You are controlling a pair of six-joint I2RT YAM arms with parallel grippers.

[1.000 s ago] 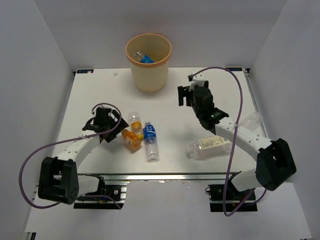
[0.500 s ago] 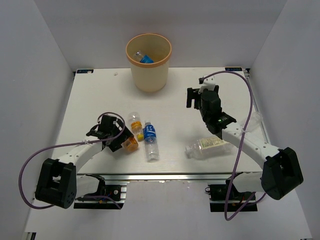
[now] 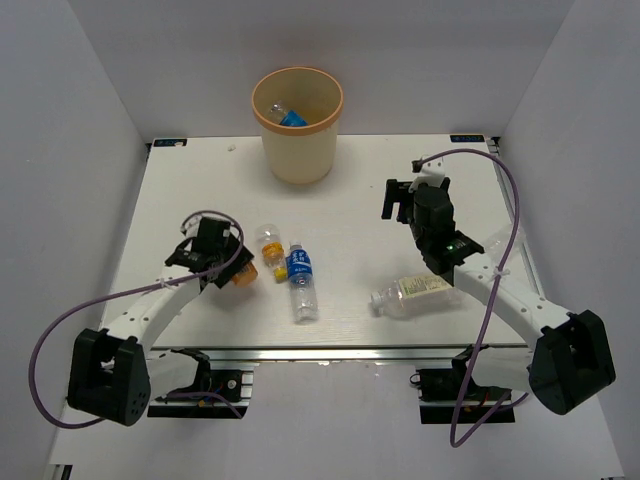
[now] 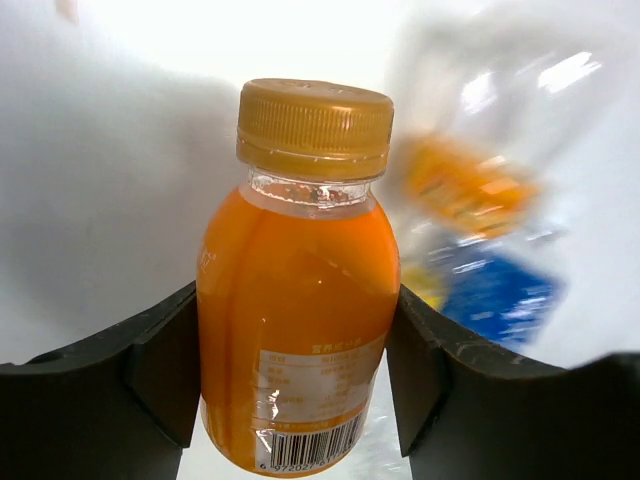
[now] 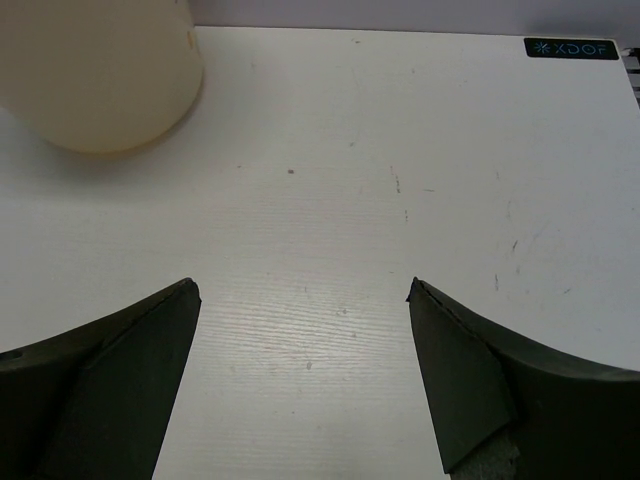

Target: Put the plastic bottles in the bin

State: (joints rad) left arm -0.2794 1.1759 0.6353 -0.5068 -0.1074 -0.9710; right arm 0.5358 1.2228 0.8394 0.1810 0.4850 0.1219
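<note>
In the left wrist view a stubby orange bottle with a gold cap sits between my left gripper's jaws, and both pads press its sides. From above, that left gripper holds the orange bottle at the table's left centre. Beside it lie another stubby bottle and a clear blue-labelled bottle. A larger clear bottle lies under my right arm. The tan bin stands at the back, a blue-labelled bottle inside. My right gripper hangs open over bare table, its jaws empty.
White walls close in the table on the left, right and back. The bin's side fills the upper left corner of the right wrist view. Purple cables loop out from both arms. A rail runs along the near table edge.
My left gripper has closed on the orange bottle and drawn it a little left, away from the other bottles. My right arm has swung right, away from the bin, still open.
</note>
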